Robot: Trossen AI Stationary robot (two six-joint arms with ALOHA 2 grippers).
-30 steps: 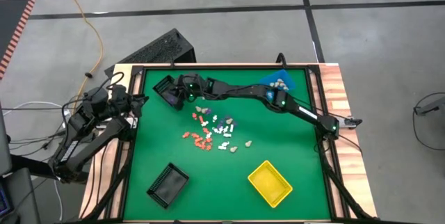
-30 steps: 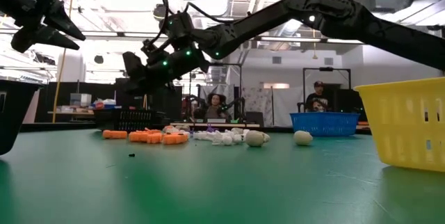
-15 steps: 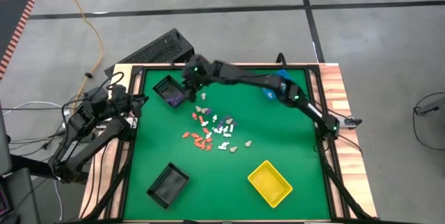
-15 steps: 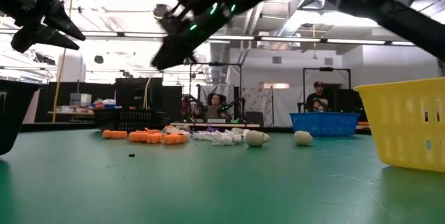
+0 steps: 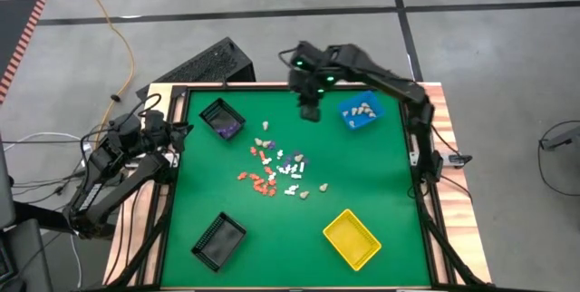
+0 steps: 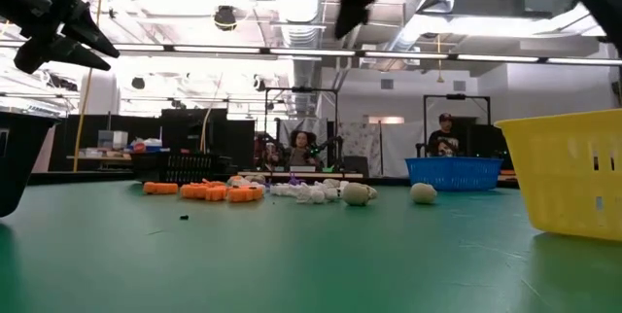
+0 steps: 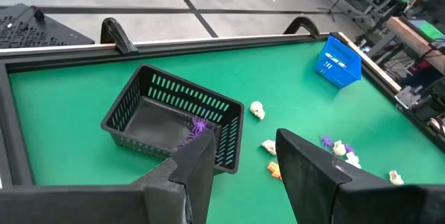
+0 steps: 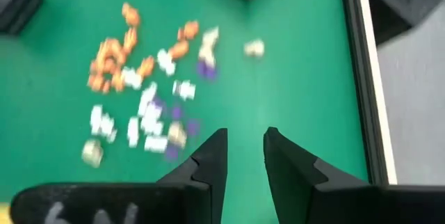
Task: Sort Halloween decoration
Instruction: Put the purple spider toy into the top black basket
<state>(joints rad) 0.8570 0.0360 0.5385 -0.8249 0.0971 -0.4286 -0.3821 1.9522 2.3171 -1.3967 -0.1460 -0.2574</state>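
Observation:
The Halloween decoration [image 5: 276, 170] is a loose heap of tiny orange, white, purple and beige pieces lying mid-table, also in the low view [image 6: 243, 191] and the right wrist view [image 8: 139, 85]. My right gripper [image 5: 310, 111] hangs high over the far part of the table, between the black bin [image 5: 221, 118] and the blue bin [image 5: 361, 112]. It points steeply down and is open [image 8: 245, 140] with nothing between its fingers. My left gripper [image 5: 177, 133] waits raised at the table's left edge, open [image 7: 245, 140] and holding nothing.
The far-left black bin [image 7: 174, 123] holds purple pieces [image 7: 198, 128]. The blue bin [image 7: 341, 60] holds beige pieces. A yellow bin [image 5: 352, 238] stands near right and a second black bin [image 5: 218, 240] near left. People sit in the room beyond the table.
My right gripper has swung from just over the far-left black bin toward the table's right edge along the far side, rising well above the table and tipping from nearly level to steeply downward.

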